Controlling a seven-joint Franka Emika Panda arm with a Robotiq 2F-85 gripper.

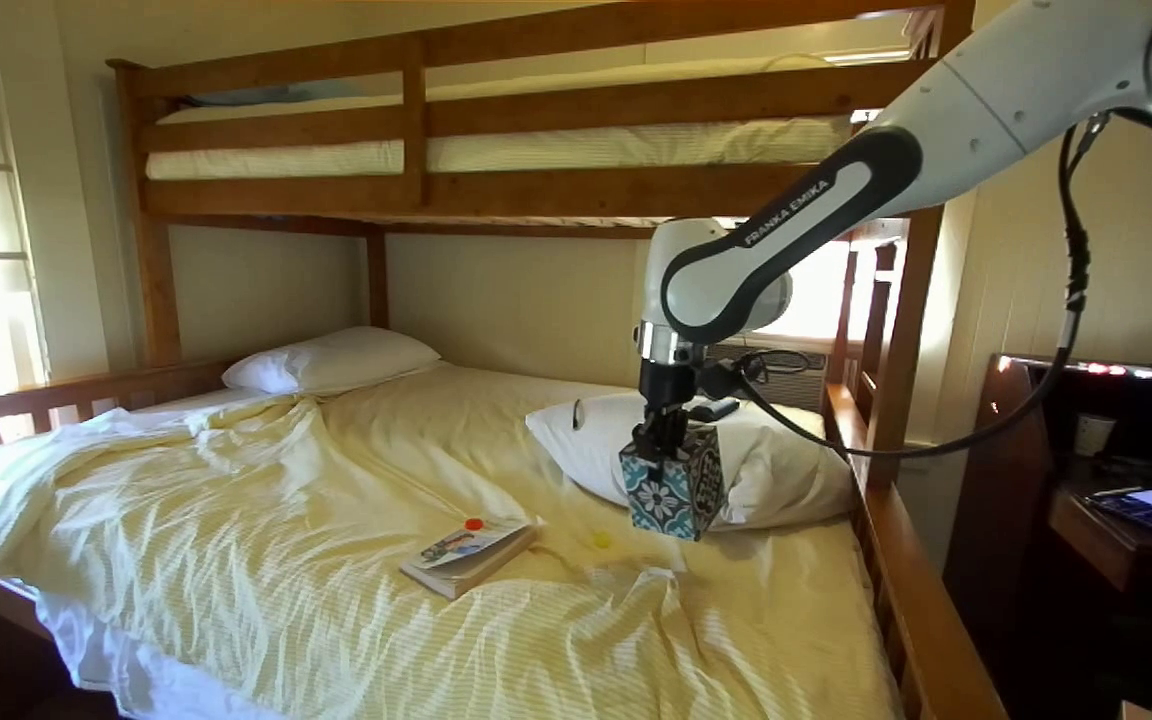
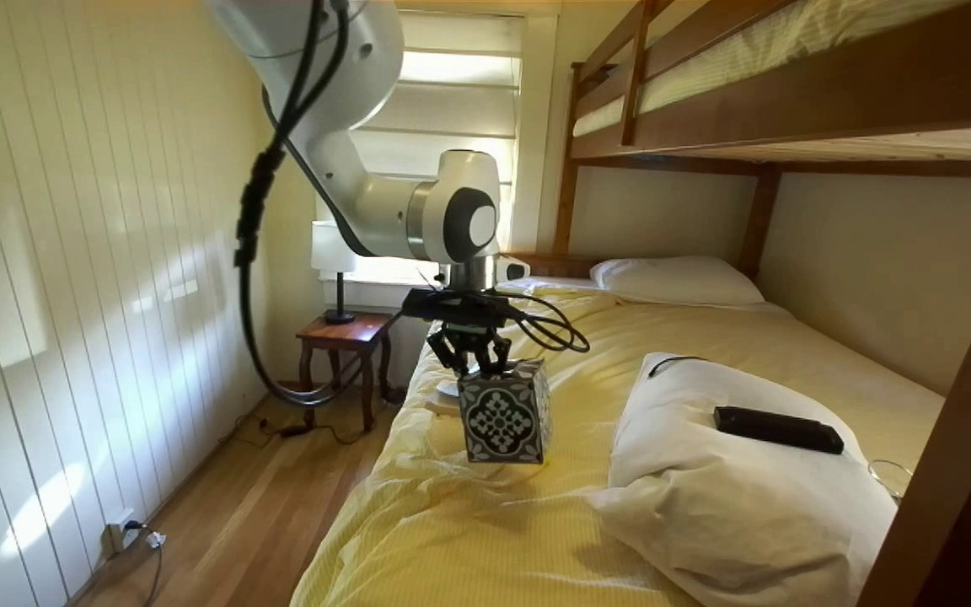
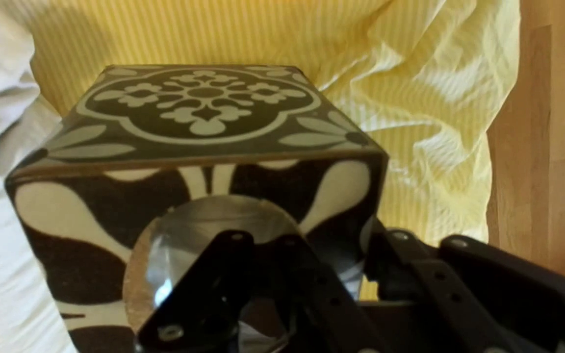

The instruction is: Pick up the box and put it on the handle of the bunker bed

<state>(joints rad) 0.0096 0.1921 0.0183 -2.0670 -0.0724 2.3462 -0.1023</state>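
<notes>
In an exterior view, I'm holding the box (image 1: 674,497) over the bed (image 1: 366,490), apart from the side rail (image 1: 911,570). In an exterior view, it's hanging upright from the gripper (image 2: 479,366). In the wrist view, jaws are pinching its side through the opening (image 3: 226,215), probably because that's slimmer.

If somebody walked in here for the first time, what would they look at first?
Probably the big white robot arm, slanting down from the upper right in an exterior view. Its black pincer grips a flower-patterned box over the yellow bedding. Next, perhaps, the wooden upper bunk above.
</notes>
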